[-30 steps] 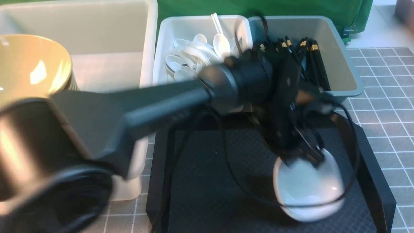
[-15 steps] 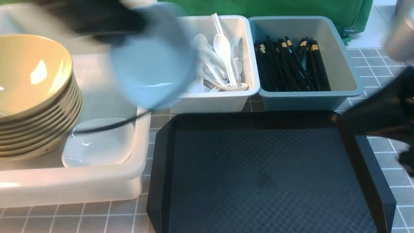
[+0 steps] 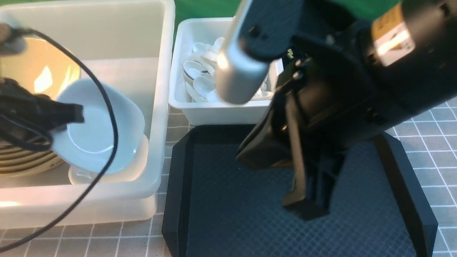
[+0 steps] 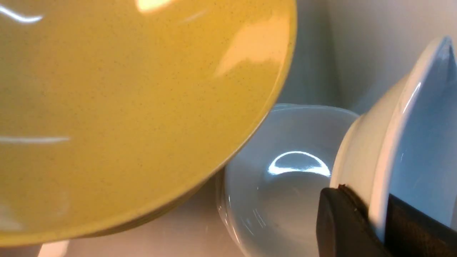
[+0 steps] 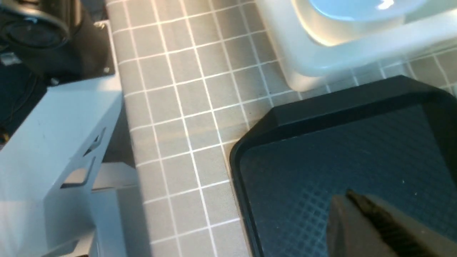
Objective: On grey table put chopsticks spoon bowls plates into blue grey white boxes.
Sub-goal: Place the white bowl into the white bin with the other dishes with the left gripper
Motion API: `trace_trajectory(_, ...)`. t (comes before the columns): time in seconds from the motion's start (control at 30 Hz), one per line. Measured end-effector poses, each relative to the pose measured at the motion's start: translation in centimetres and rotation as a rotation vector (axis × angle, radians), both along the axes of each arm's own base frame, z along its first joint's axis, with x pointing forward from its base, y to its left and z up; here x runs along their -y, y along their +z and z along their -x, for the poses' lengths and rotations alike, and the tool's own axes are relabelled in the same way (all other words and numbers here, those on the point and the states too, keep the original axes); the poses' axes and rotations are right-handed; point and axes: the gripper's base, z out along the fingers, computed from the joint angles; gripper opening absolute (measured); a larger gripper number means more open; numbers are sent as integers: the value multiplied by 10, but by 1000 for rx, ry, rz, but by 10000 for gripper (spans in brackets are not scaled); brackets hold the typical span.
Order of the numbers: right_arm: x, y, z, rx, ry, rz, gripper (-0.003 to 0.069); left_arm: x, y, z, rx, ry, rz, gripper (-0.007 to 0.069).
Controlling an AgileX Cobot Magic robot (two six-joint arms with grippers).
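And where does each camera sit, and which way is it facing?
Front: between the arms, looking forward; left gripper at the tub, right gripper over the tray.
Left wrist: on the left arm, looking into the tub past its fingertips, shut on a plate.
Right wrist: on the right arm, looking down at tray and table, fingertips showing.
Front and left wrist share the tan bowl.

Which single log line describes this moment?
left gripper: shut on white dish | place: inside large tub | right gripper: shut, above black tray
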Motion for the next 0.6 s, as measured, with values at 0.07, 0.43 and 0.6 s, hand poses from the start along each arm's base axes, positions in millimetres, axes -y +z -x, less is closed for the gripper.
trace_trajectory(0.07,0,-1,0,9,0,14,45,1,-8,-8,-20,-2,-4,1)
trace_trajectory(0.43,4,-3,-1,18,-4,68,45,2,-41,-32,-138,-79,-94,62)
trace_trajectory(0.6,4,-3,-1,20,-4,70,45,2,-39,-33,-143,-129,-142,295)
